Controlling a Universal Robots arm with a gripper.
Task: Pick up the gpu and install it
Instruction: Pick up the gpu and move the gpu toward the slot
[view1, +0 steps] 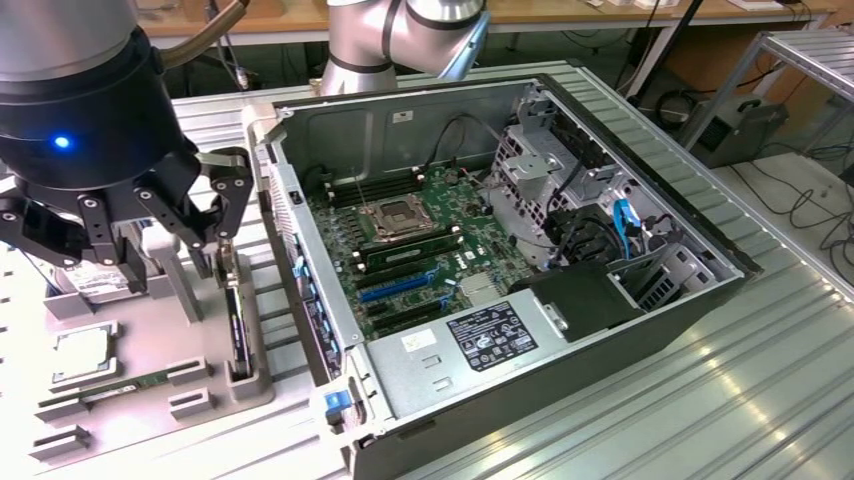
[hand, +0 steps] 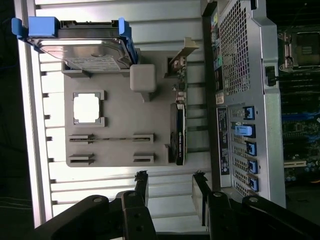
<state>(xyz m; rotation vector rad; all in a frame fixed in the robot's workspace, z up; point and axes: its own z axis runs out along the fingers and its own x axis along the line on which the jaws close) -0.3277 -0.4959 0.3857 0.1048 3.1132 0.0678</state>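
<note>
I have the gripper hanging over the grey tray, its fingers spread wide with nothing between them. The graphics card stands on its long edge in a slot along the tray's side nearest the computer case — not yet lifted, and apart from the fingers. From the wrist view, the card lines up roughly with the gap between the fingers. Its silver bracket sticks out at the far end. Also on the tray I see a hard drive in blue rails, a processor chip and a memory stick. The case lies open, its motherboard exposed.
</note>
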